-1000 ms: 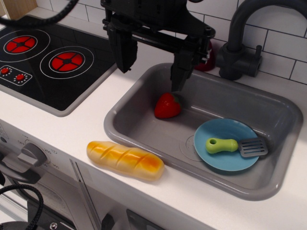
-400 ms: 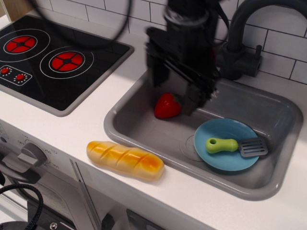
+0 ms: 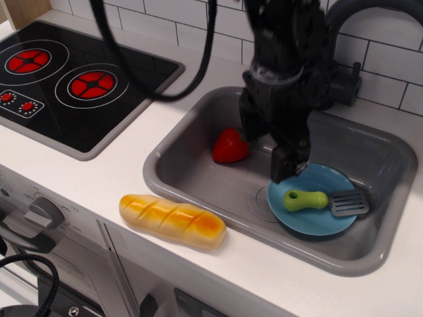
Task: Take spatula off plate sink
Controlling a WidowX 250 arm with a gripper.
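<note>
Bread roll [image 3: 172, 220]: a glossy golden toy loaf lying on the white counter's front edge, just outside the sink, well apart from the plate.
Sink [image 3: 198, 125]: a grey rounded basin; a round drain mark shows partly beside the plate.
Plate [image 3: 310, 221]: a light-blue disc flat on the sink floor, toward the right.
Spatula [image 3: 322, 200]: lies across the plate. Its long axis runs nearly left to right, tilted slightly. The lime-green handle points left over the plate's middle; the grey slotted blade points right and overhangs the rim.
Gripper [image 3: 268, 146]: a black pincer hanging over the sink, its nearer finger tip [image 3: 281, 165] at the plate's back-left edge, close to the handle's end. The fingers appear spread and hold nothing.
Strawberry [image 3: 230, 146]: a red toy just left of the pincer.
Risk: judging from here, the fingers could straddle the plate rim rather than the handle and lift or tip the plate; a clamp on the rounded handle end could also slip.
Stovetop [image 3: 73, 86]: black, far left, uninvolved.
</note>
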